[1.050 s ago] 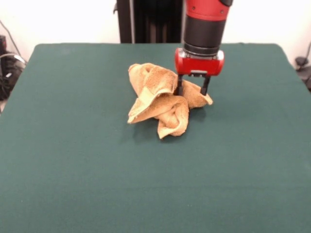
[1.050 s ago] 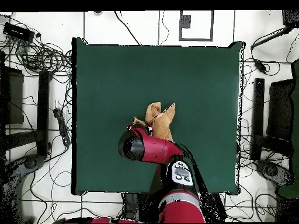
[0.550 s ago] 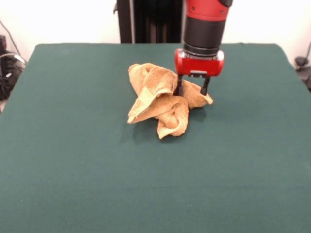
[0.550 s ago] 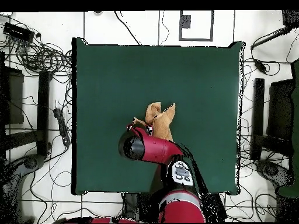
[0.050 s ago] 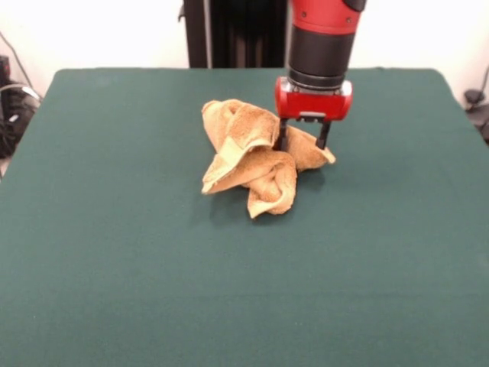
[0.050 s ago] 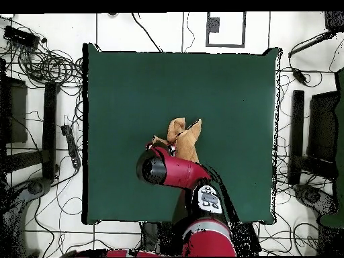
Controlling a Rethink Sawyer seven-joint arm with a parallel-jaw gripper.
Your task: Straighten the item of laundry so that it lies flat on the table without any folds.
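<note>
The arm (image 5: 321, 38) comes straight down, its black and red wrist upright over the table (image 5: 114, 267), ending in a red block from which two thin dark fingers (image 5: 324, 135) point down. In the overhead view the arm (image 6: 176, 172) reaches from the table's near edge toward the middle, its round end hiding the claw there.

The towel (image 5: 256, 157) is orange-tan terry, nubby and thick, bunched into a crumpled heap of rolled lobes and folds. One lobe stands up at the far side, a flatter flap runs toward the left, a rolled tongue points toward the front edge, and a smaller corner sticks out on the right. It lies a little beyond the table's middle in the front view, well away from every edge and corner. From above, the towel (image 6: 183, 138) shows as two pointed flaps just past the arm's end. The table top is a dark green, matte, felt-like cloth, smooth and flat, rectangular with rounded corners.

The claw (image 5: 303, 140) is spread open, its fingers apart and straddling the towel's right-hand corner, one finger against the fold beside the tall lobe, the other at the corner's outer side. The tips are sunk to the level of the cloth; they do not pinch it.
</note>
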